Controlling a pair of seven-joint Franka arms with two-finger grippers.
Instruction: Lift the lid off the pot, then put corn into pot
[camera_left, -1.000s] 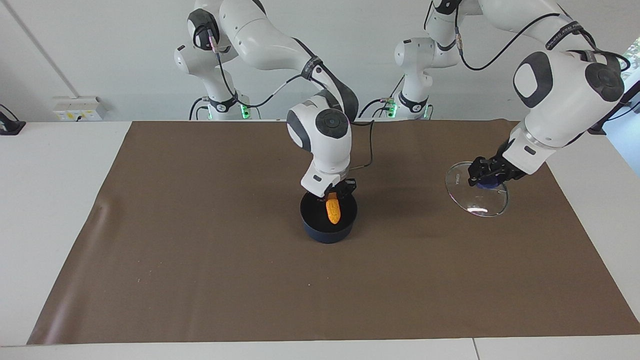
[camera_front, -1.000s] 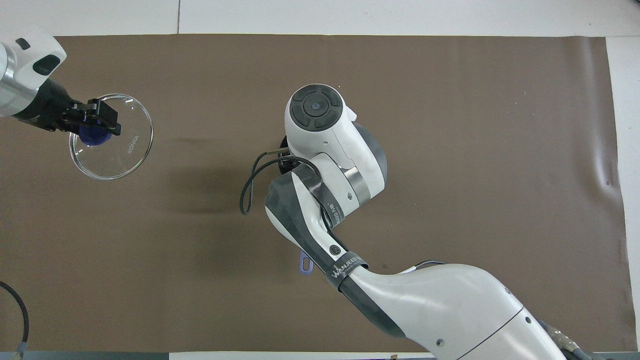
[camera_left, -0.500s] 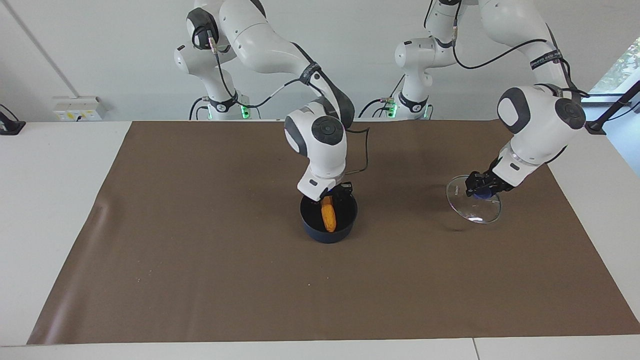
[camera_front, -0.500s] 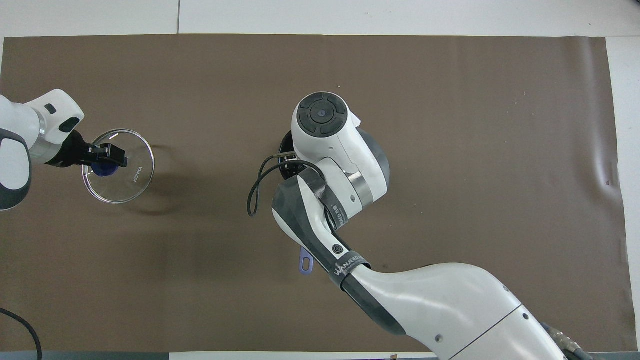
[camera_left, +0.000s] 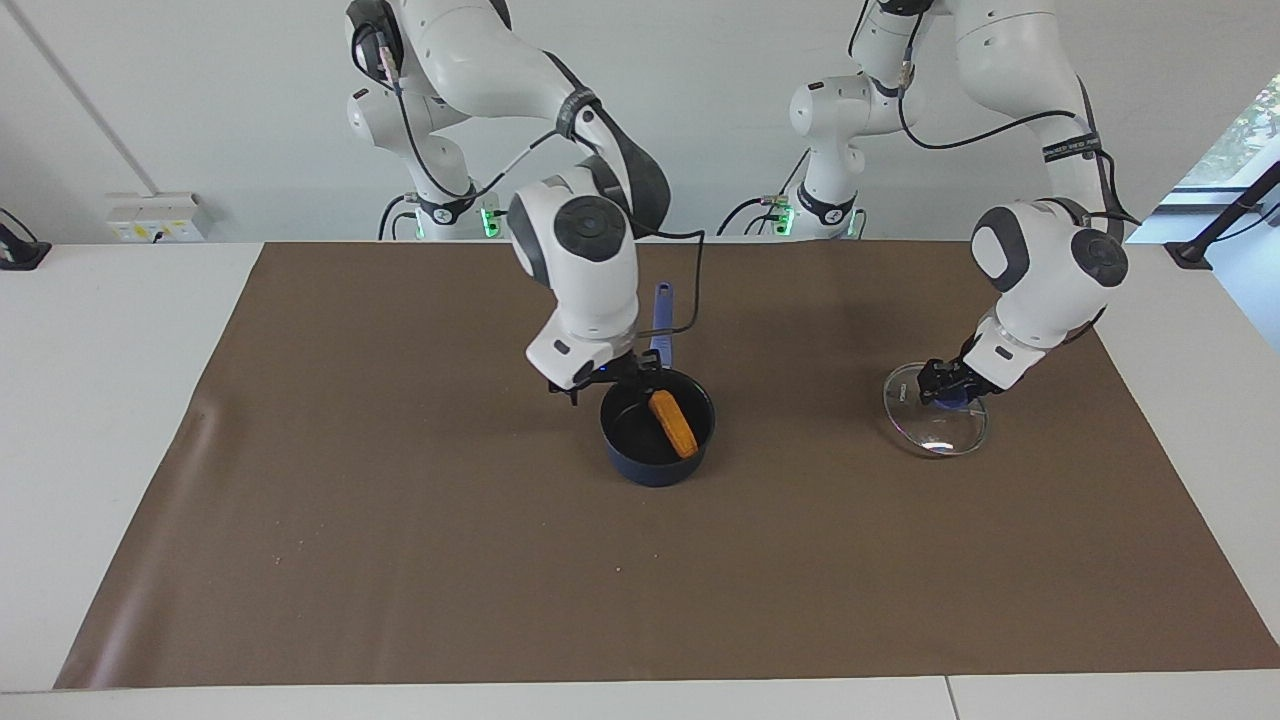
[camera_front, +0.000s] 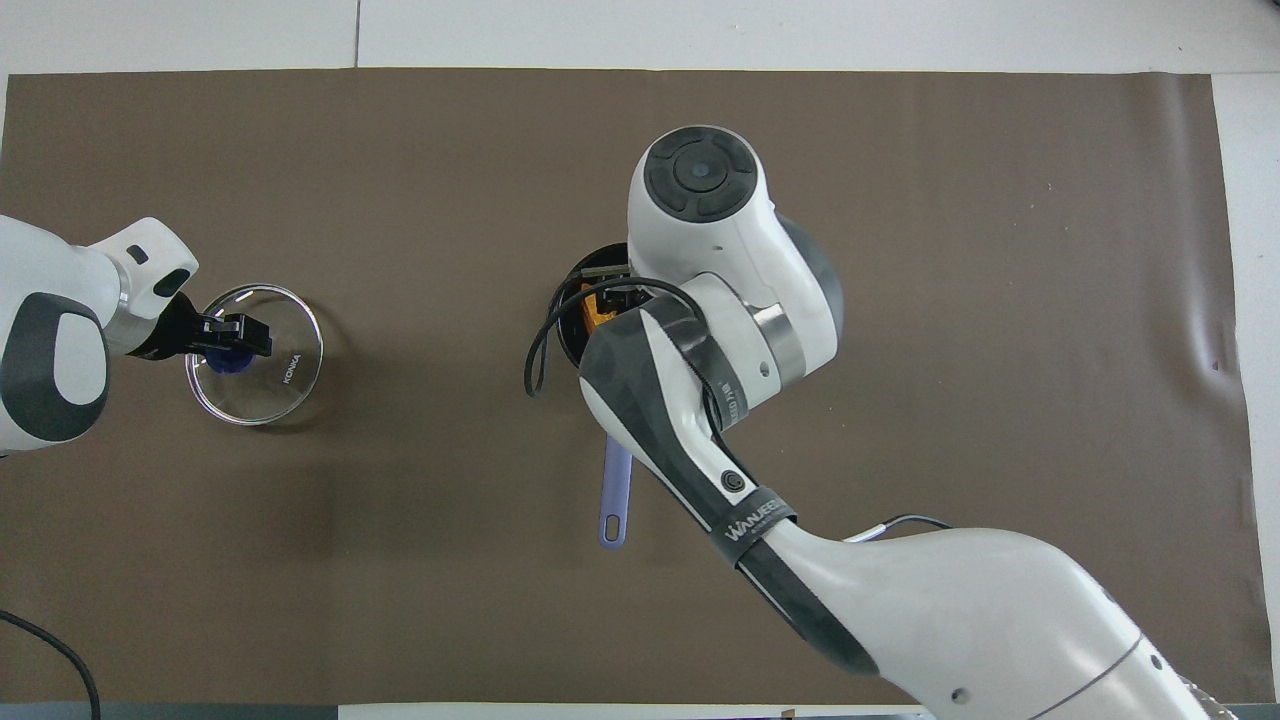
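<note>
The dark blue pot (camera_left: 640, 462) stands mid-mat, its lighter blue handle (camera_left: 660, 318) pointing toward the robots. The yellow-orange corn (camera_left: 673, 423) lies loose inside it, aslant. My right gripper (camera_left: 603, 378) hangs open well above the table, off the pot's side toward the right arm's end, with nothing between its fingers. In the overhead view the right wrist covers most of the pot (camera_front: 572, 303); a bit of corn (camera_front: 596, 306) and the handle (camera_front: 615, 490) show. Toward the left arm's end, my left gripper (camera_left: 945, 385) is shut on the blue knob of the clear lid (camera_left: 940, 432), which tilts low over the mat. The lid (camera_front: 270, 385) and left gripper (camera_front: 238, 335) also show from overhead.
A brown mat (camera_left: 400, 560) covers most of the white table (camera_left: 100, 400). A slight ridge (camera_left: 200, 420) rises in the mat toward the right arm's end. A black cable (camera_left: 695, 290) loops beside the right wrist.
The right gripper lowered the corn into the pot, let it go and drew back off it toward the right arm's end. The left gripper brought the lid lower.
</note>
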